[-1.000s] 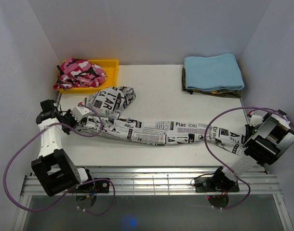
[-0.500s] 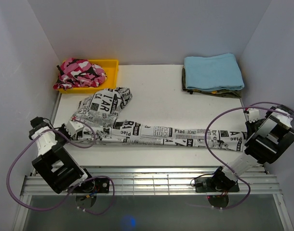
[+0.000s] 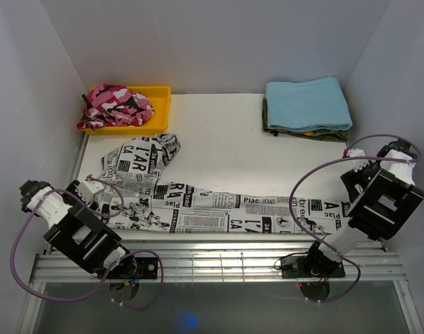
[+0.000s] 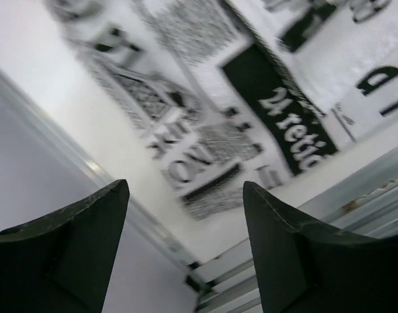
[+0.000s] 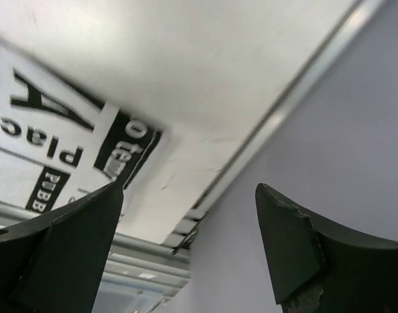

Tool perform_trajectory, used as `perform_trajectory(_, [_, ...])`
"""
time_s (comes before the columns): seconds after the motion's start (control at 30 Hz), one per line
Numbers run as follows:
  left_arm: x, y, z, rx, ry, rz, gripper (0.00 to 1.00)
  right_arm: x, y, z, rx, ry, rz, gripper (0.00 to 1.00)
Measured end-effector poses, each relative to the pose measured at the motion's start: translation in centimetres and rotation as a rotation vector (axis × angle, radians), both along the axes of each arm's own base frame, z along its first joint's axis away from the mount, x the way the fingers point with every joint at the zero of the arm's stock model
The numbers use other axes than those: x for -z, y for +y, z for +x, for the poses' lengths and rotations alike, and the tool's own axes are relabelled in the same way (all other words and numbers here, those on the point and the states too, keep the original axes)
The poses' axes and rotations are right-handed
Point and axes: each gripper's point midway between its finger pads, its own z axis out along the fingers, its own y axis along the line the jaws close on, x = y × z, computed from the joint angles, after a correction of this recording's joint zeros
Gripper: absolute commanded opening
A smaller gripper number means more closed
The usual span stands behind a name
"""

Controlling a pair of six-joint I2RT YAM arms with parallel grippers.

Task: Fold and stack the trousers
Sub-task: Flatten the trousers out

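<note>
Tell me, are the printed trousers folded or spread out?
Spread out: the trousers lie stretched long across the table, one end bending toward the yellow tray.

A pink camouflage garment [image 3: 115, 104] fills a yellow tray [image 3: 161, 97] on the bench [image 3: 226, 142], well apart from a folded blue cloth [image 3: 307, 103].

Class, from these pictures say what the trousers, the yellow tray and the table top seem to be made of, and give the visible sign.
The trousers look like thin matt printed cloth: they lie limp with soft creases. The yellow tray is probably moulded plastic: smooth, even colour, rounded rim. The table top seems hard matt white board, perhaps laminate: flat, no weave.
</note>
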Motion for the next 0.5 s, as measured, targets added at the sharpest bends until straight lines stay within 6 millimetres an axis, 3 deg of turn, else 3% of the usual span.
perform_trajectory(0.07, [-3.7,1.3,2.5,-0.011,-0.082,0.011,0.84,-3.1,-0.1,3.7,-0.018,-0.100,-0.012,0.87])
perform_trajectory(0.13, [-8.6,2.9,6.5,-0.006,-0.198,0.047,0.83,-6.3,0.9,7.4,-0.038,-0.205,0.008,0.85])
perform_trajectory(0.17, [-10.2,3.3,7.8,-0.025,-0.235,0.046,0.82,-7.9,2.0,9.4,-0.050,-0.263,0.029,0.84])
perform_trajectory(0.23, [-12.5,1.9,11.3,-0.005,-0.292,0.003,0.81,-10.3,5.2,12.5,-0.075,-0.346,0.098,0.81])
perform_trajectory(0.33, [-12.2,-0.2,14.4,-0.073,-0.282,-0.168,0.77,-13.0,13.0,16.6,-0.116,-0.432,0.261,0.79])
perform_trajectory(0.5, [-6.6,-1.1,14.7,-0.311,-0.120,-0.419,0.77,-14.9,29.8,23.0,-0.205,-0.479,0.562,0.79])
